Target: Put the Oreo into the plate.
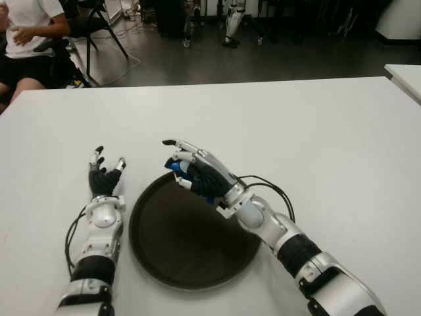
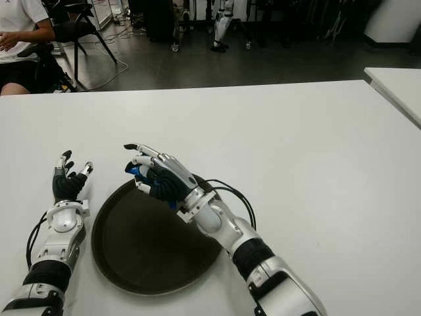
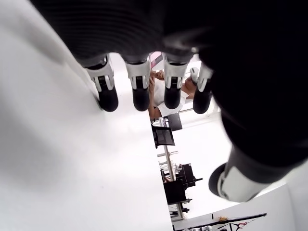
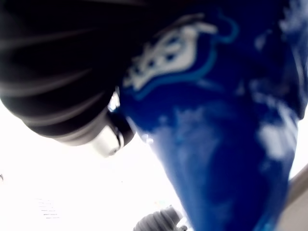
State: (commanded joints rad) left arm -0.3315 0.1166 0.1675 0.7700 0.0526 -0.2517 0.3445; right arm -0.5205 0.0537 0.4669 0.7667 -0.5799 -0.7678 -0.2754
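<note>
One Oreo pack [image 1: 176, 166], one plate [image 1: 164, 260] and two robot hands show on one white table [image 1: 316, 131]. The plate is round and dark and lies near the table's near edge, a little left of its middle. The right hand [image 1: 197, 172] reaches in from the near right corner, its forearm crossing over the plate's right rim, and it hangs over the plate's far rim. Its fingers are curled around the blue Oreo pack, which peeks out between the fingers and thumb on the hand's left side; the index finger sticks out straighter than the rest, pointing left. In the right wrist view the blue wrapper [image 4: 207, 130] with its white logo fills most of the picture, pressed against the dark palm, so the grasp is firm. Whether the pack touches the plate cannot be told; it shows right at the far rim, held in the hand. The left hand [image 1: 104, 176] shows just beside the plate's left rim, palm sideways toward the plate, with its forearm running back to the near edge. Its fingers [image 3: 140, 91] are spread and nearly straight, holding nothing. A second white table [image 1: 406, 78] shows at the far right, apart from the first, and a seated person [image 1: 26, 33] is beyond the far left corner.
</note>
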